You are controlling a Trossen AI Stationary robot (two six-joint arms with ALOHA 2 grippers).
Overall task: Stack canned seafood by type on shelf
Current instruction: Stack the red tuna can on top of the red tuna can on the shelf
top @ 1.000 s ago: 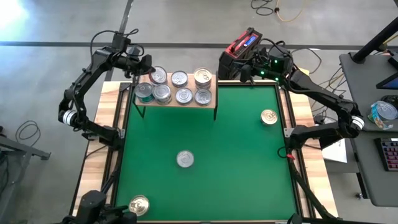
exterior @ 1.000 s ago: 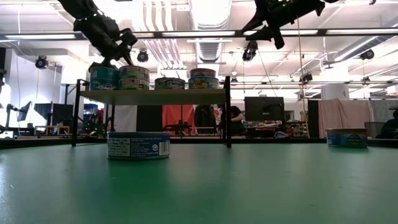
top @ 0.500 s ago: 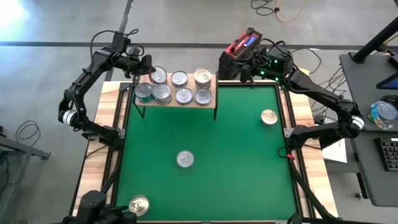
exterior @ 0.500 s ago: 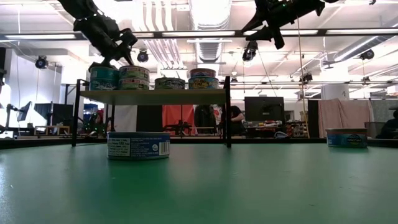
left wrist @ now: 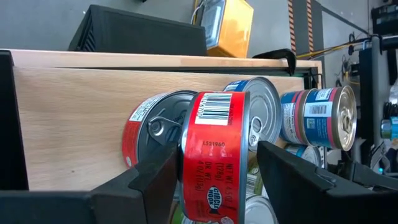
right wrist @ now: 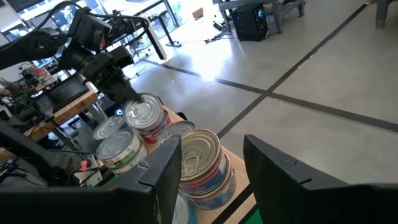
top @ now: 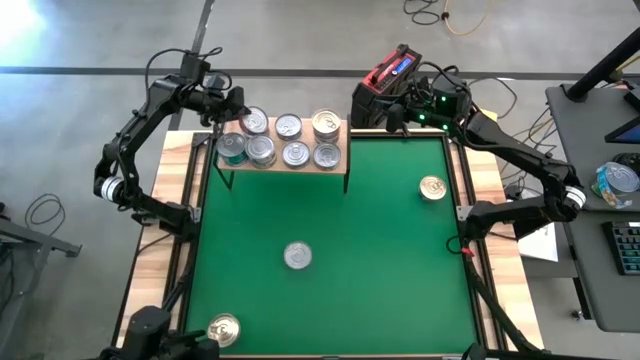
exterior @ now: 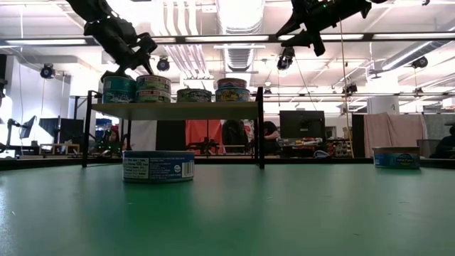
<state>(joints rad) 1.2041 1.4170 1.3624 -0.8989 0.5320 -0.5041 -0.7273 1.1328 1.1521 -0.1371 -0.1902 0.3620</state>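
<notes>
The shelf (top: 343, 140), a light-wood board on thin black legs, stands at the green mat's far edge and carries several tins (top: 300, 152). At its far left corner a red-sided tin (left wrist: 214, 155) rests on top of another red tin (left wrist: 146, 134). My left gripper (top: 237, 108) is open, slanting down from the far left, one finger on each side of the top tin. My right gripper (top: 392, 118) hangs open in the air beyond the shelf's far right corner, facing a gold-topped stack (right wrist: 202, 163), with nothing between its fingers. My left gripper has its fingers beside the top red tin's side wall (left wrist: 245, 168). A narrow gap shows between that wall and one finger (left wrist: 280, 174). Whether the other finger (left wrist: 163, 177) touches the tin I cannot tell. The tin sits on the lower tin.
Three tins lie loose on the mat: a silver-topped one in the middle (top: 297, 256), a gold-topped one at the right (top: 432, 187), another gold-topped one at the near left corner (top: 223, 329). A red and black case (top: 385, 80) stands behind the shelf's right end.
</notes>
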